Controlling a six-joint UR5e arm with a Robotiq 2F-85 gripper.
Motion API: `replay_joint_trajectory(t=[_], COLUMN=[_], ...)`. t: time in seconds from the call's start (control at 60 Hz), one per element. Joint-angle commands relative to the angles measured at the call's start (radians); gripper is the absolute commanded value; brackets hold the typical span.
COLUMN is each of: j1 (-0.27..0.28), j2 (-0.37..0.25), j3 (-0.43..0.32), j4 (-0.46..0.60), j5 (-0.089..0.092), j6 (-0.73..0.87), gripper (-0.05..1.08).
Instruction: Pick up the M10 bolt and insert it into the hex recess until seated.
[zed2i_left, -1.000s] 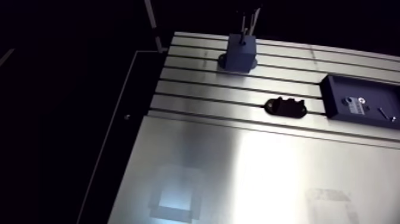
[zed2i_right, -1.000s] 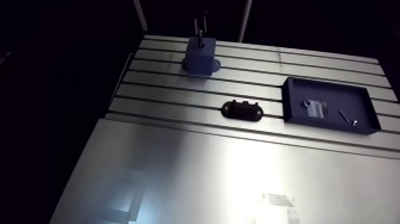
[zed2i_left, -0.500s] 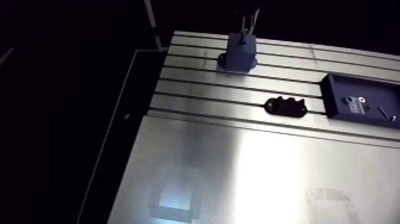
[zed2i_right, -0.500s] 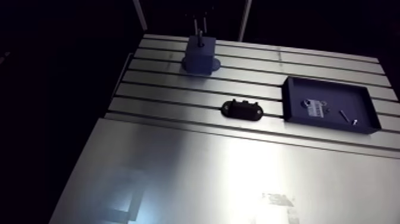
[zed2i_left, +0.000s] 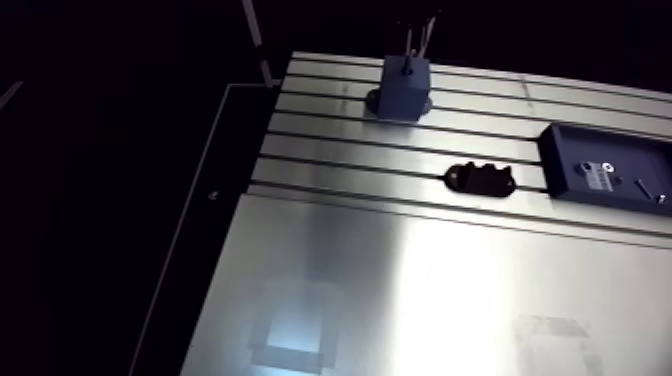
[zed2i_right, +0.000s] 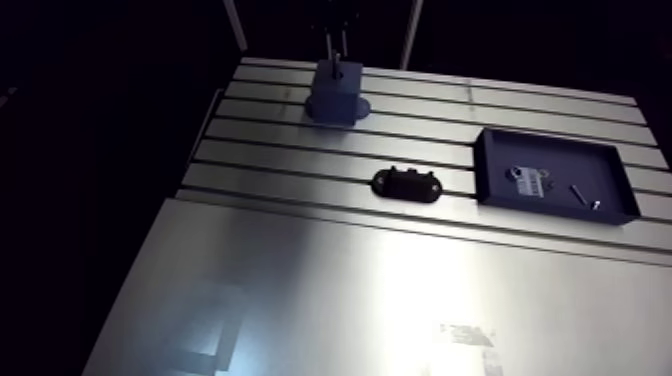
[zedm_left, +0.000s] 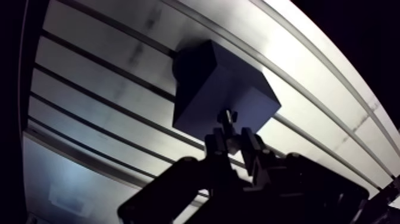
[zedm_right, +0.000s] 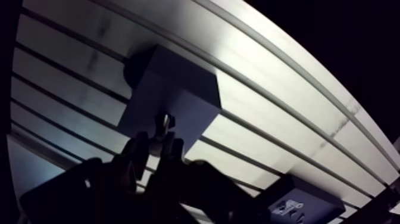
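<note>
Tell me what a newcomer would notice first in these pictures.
A dark blue square block stands near the far edge of the bright slotted aluminium table. The two-finger gripper hangs right over it, pinching a small metal bolt at the block's top face. Nearer lie a black oval fixture and a shallow dark rectangular tray.

The M10 bolt (zedm_left: 227, 115) is showing only its head end past the gripper (zedm_left: 232, 134). Its shank is disappearing between the clamping fingers (zedm_left: 215, 146). The head is covering the hex recess in the block (zedm_left: 202, 89), so contact there is perhaps beyond telling. In the arm view the gripper's upper part is vanishing into darkness. Toward the table's (zed2i_right: 300, 280) right edge, the tray (zed2i_right: 556, 137) is holding a pale piece (zed2i_right: 527, 180) and a thin sliver (zed2i_right: 585, 197), both too small to name.
</note>
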Motion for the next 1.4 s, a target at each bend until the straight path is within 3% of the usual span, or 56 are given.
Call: replay_joint_trajectory(t=[0.017,1.4], j1=[0.000,0.002], j2=[0.000,-0.001], j3=[0.001,0.014], j4=[-0.003,-0.003], j5=[0.000,-0.002], j6=[0.000,0.000], gripper=[0.77,0.76])
